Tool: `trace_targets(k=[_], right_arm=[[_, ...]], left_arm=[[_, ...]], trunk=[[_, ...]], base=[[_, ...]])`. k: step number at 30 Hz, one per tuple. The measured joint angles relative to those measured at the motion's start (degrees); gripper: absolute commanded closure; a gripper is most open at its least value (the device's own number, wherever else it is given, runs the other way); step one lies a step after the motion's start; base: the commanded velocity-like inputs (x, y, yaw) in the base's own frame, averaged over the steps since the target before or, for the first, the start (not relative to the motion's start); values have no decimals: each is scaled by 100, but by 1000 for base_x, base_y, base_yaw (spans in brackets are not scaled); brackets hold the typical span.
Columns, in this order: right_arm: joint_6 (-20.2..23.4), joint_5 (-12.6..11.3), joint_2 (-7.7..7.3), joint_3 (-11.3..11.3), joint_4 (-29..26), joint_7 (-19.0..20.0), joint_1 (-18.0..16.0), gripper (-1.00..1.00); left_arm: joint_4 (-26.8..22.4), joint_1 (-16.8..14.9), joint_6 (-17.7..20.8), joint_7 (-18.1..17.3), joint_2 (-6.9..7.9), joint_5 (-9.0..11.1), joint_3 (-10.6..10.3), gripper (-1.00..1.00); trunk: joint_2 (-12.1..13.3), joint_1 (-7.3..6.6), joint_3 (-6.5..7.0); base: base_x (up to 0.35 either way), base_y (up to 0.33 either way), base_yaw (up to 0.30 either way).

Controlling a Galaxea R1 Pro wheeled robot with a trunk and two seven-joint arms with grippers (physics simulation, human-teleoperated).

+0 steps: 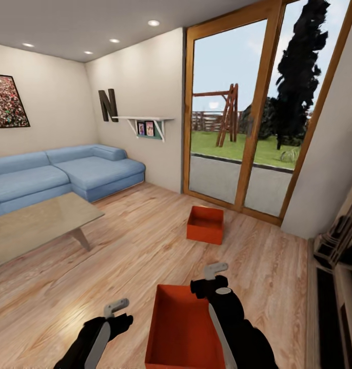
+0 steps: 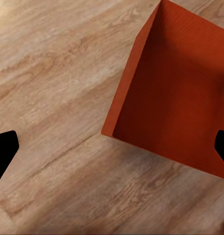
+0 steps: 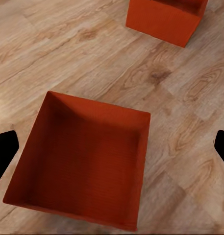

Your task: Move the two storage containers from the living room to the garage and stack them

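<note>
Head view: living room, light wood plank floor point(image 1: 119, 256). Near storage container point(image 1: 183, 328) between left gripper point(image 1: 116, 307) and right gripper point(image 1: 215, 268), both spread. Far storage container point(image 1: 205, 224) ahead, by glass doors point(image 1: 248, 113).

Near container point(image 1: 183, 333) lies between both arms, far container point(image 1: 205, 224) beyond it.

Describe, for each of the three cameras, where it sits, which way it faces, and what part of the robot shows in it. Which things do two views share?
Head: high, facing forward and down over the room; both arms, left gripper, right gripper.
Left wrist: above the wood floor, facing down at the near bin; dark fingertips.
Right wrist: above the near bin, facing down; fingertips.
Shared: near bin; head and right wrist share the far bin.
</note>
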Motion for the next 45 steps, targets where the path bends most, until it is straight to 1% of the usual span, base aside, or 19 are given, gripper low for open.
trace_targets(k=[2,5,8,9,12,15,18,20,21,22,24,28,29,31,32,34,39,42,45], right_arm=[[165,4,0,-85,114,-85,-78,-100],[232,2,0,-262,169,-152,-112,-100],[280,2,0,-467,265,-186,-140,-100],[289,4,0,-552,316,-194,-160,-100],[277,-6,0,-704,340,-188,-187,-100],[259,-25,0,-783,322,-177,-199,-100],[244,-43,0,-801,323,-170,-203,-100],[227,-47,0,-804,325,-171,-204,-100],[224,-47,0,-802,323,-171,-204,-100],[219,-46,0,-800,313,-173,-205,-100],[219,-45,0,-798,288,-178,-205,-100],[222,-50,0,-784,252,-183,-205,-100],[222,-53,0,-781,246,-174,-205,-100],[222,-54,0,-780,244,-168,-205,-100],[216,-51,0,-738,245,-168,-205,-100],[215,-43,0,-715,229,-173,-205,-100],[285,-52,0,-687,73,-182,-205,-100],[303,-50,0,-583,53,-189,-205,-100],[306,-41,0,-543,47,-195,-205,-100]], left_arm=[[48,-13,0,-5,-10,0,-36,-100],[157,-43,-1,-8,-24,-1,-111,-100],[339,-163,-9,-3,-43,0,-277,-100],[410,-216,-12,-2,-75,3,-345,-100],[509,-364,-16,0,-158,2,-437,-100],[575,-574,-13,1,-207,4,-482,-100],[785,-823,-14,-3,-224,5,-497,-100],[1136,-1064,-30,-6,-232,4,-501,-100],[1245,-1133,-34,-6,-233,2,-502,-100],[1558,-1318,-47,-8,-235,0,-503,-100],[1808,-1481,-54,-8,-235,-2,-503,-100],[2060,-1869,-30,-2,-223,-1,-501,-100],[2175,-2049,-17,4,-172,-6,-498,-100],[2235,-2122,-12,13,-154,-3,-501,-100],[2336,-2181,-42,171,-174,7,-528,-100],[2401,-2184,-53,213,-196,8,-530,-100],[2474,-2184,-64,251,-186,0,-530,-100],[2490,-2184,-62,254,-183,12,-522,-100],[2494,-2175,-62,251,-171,19,-516,-100]], trunk=[[-80,44,-36],[-201,110,-90],[-321,176,-144],[-361,198,-162],[-481,263,-215],[-602,329,-269],[-722,395,-323],[-802,439,-359],[-842,461,-377],[-882,483,-394],[-963,527,-427],[-1123,615,-490],[-1163,637,-505],[-1243,681,-537],[-1284,703,-555],[-1364,747,-590],[-1564,857,-680],[-1685,922,-734],[-1805,988,-787]], base=[[0,0,35],[0,0,15],[0,0,5],[0,0,3],[0,0,2],[0,0,0],[0,0,-84],[0,0,-218],[0,0,-261],[0,0,-269],[0,0,-282],[0,0,-293],[0,0,-296],[0,0,-298],[0,0,-299],[0,0,-299],[0,0,-167],[0,0,-30],[0,0,-11]])
